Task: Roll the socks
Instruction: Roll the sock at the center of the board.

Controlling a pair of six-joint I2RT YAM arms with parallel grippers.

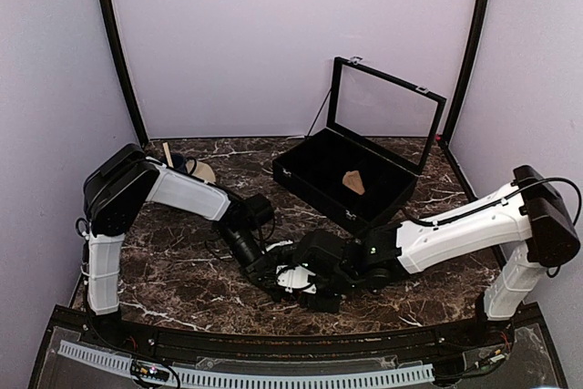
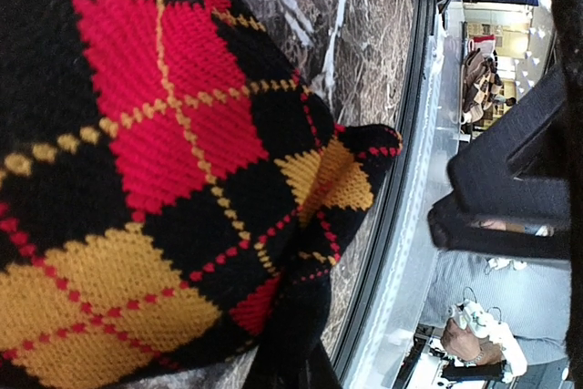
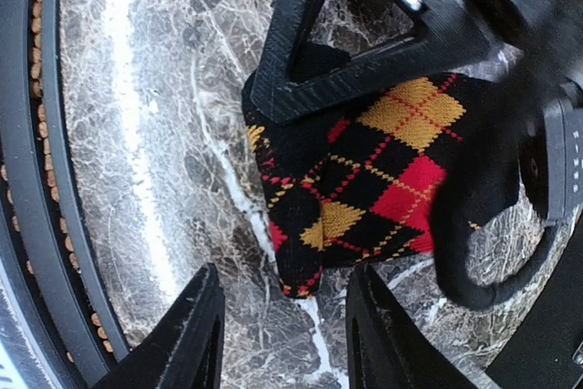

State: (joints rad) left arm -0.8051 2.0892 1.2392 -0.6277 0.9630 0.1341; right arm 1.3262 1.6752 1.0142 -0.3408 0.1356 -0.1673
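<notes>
The black sock with red and orange argyle diamonds (image 3: 373, 170) lies bunched on the marble table, near the front edge. It fills much of the left half of the left wrist view (image 2: 164, 161). My left gripper (image 2: 291, 366) is shut on a pinched fold of it; its fingers are mostly hidden by fabric. In the right wrist view one left finger lies over the sock's top. My right gripper (image 3: 282, 334) is open and empty, its fingers straddling the sock's near tip without touching. Both grippers meet at the table's front middle (image 1: 291, 277). A small tan-brown bundle (image 1: 353, 182), seemingly the tan sock, lies in the black box.
An open black box (image 1: 314, 184) with a raised glass lid (image 1: 387, 111) stands at the back right. A tan round object (image 1: 202, 170) and a wooden stick lie at the back left behind my left arm. The table's black front rim (image 3: 36, 179) is close to the sock.
</notes>
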